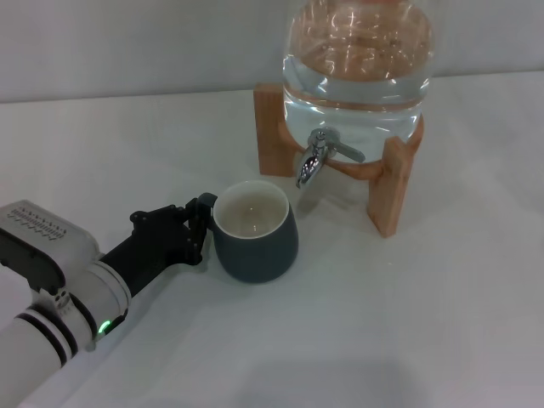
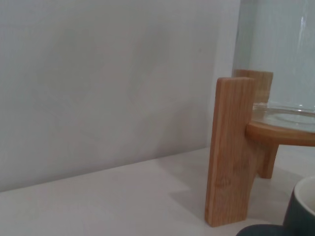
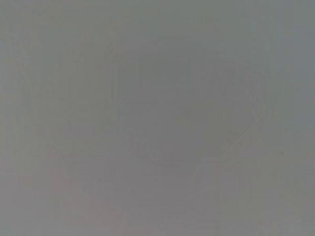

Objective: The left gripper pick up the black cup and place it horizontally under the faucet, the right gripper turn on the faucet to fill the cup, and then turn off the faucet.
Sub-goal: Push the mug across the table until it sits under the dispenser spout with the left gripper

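Observation:
The black cup [image 1: 255, 242] stands upright on the white table, its cream inside showing, just in front of and a little to the left of the faucet's spout. The chrome faucet [image 1: 316, 160] juts from the glass water jar [image 1: 357, 68], its lever lying flat and no water running. My left gripper [image 1: 202, 228] is at the cup's left side, where the handle shows, and is shut on it. The left wrist view catches only part of the cup and its handle at a corner. My right gripper is out of view; its wrist view is plain grey.
The jar rests on a wooden stand [image 1: 274, 127] with upright legs [image 2: 231, 152] close behind the cup. A pale wall rises behind the white tabletop [image 1: 408, 340].

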{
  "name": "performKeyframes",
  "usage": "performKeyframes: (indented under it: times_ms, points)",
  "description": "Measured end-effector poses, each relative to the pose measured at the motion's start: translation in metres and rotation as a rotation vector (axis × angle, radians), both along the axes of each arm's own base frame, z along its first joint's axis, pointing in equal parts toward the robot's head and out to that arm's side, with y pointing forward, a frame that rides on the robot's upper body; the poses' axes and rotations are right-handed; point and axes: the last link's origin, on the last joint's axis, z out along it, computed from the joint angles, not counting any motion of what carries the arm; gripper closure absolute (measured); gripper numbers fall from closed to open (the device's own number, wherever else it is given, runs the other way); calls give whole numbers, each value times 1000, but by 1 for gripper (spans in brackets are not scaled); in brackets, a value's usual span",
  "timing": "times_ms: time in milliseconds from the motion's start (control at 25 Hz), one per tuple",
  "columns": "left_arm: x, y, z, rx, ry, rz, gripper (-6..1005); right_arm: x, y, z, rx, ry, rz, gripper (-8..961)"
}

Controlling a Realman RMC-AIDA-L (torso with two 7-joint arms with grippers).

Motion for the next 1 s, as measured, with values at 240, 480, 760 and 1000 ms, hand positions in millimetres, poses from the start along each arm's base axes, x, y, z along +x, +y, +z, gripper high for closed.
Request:
performKeyframes:
  times_ms: [240, 480, 760, 1000]
  points:
    - [0, 0, 0, 1, 0, -5, 894, 0, 0, 0, 1, 2, 0, 111]
    - [0, 1, 2, 7, -1, -10, 900, -1, 2, -1, 1, 3, 4, 111]
    - [4, 3, 4, 13, -9, -27, 900, -1, 3, 0, 1, 1, 1, 111]
    - [6, 5, 4, 15, -9, -34, 900, 1, 2, 0, -1, -3, -12, 111]
